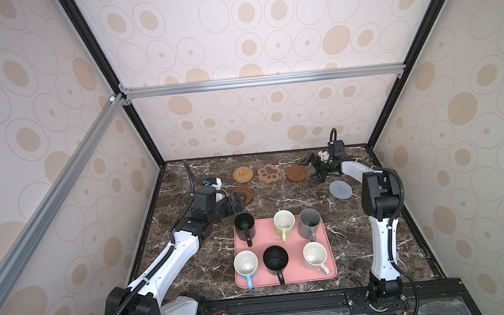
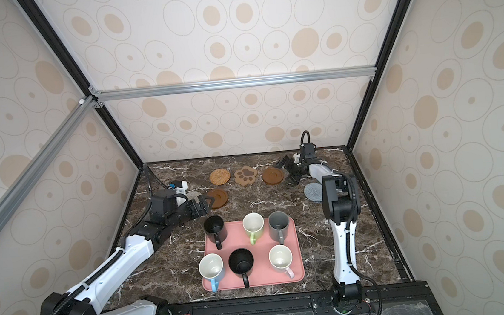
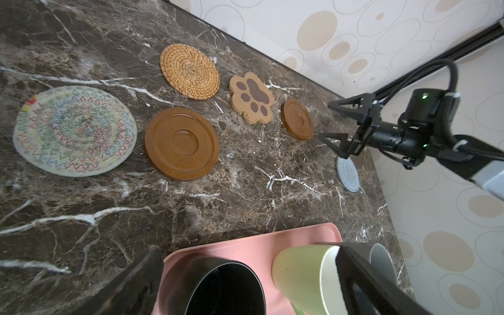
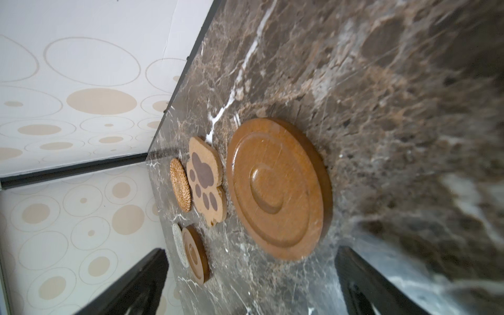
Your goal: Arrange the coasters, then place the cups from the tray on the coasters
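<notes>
Top views show you six cups point(image 1: 284, 221) upright on the tray point(image 1: 298, 272), coasters point(image 1: 243, 174) spread behind, likely for room; left end effector point(image 1: 241, 204) and right end effector point(image 1: 310, 170) gape empty. Left wrist view reveals the beige woven coaster point(image 3: 75, 131) your arm part-hides from above. Right wrist view blurs the desk point(image 4: 409, 81) beyond a wooden disc point(image 4: 278, 188).

Marble-look table point(image 3: 245, 177) glossy; rattan coaster point(image 3: 190, 71) rough; wooden disc point(image 3: 182, 143) smooth; tray point(image 3: 245, 244) matt.
</notes>
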